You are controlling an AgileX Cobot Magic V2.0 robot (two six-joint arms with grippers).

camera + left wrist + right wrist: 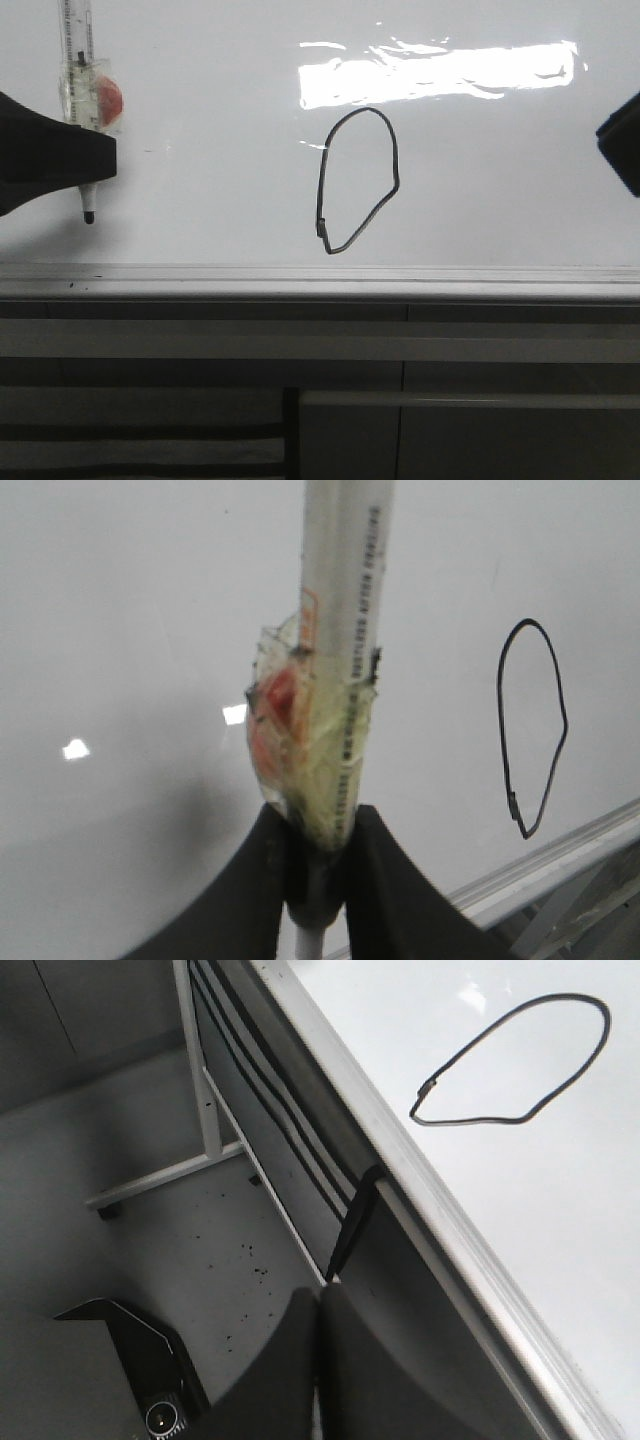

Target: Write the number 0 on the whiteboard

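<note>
Left fingers (390, 880): clamped together on the marker (340, 670), whose taped barrel runs up out of the grip in the left wrist view.
Left gripper (88, 160): held at the far left of the whiteboard (200, 180), well apart from the drawn figure.
Marker tip (88, 215): pointed down toward the near edge rail; whether it touches the surface or is lifted just clear cannot be told from the front view.
Right fingers (345, 1350): pressed together with nothing between them, as seen in the right wrist view.
Right gripper (318, 1360): held off the near edge of the board, over the floor; only a dark corner is seen at the right edge of the front view.
Number 0 (357, 180): drawn near the middle of the board, just below the bright glare, as a closed lopsided loop with a pointed near-left corner.
Step in hand: judged to be the retreat after writing, since the loop is closed.
How it is done well: the tip is best kept lifted clear of the board and carried away from the loop, so no stray line is added and the ink is not smeared.
Hidden or unclear: both arms are cut off by the frame edges; the print on the marker is blurred; the red object under the tape cannot be identified.
</note>
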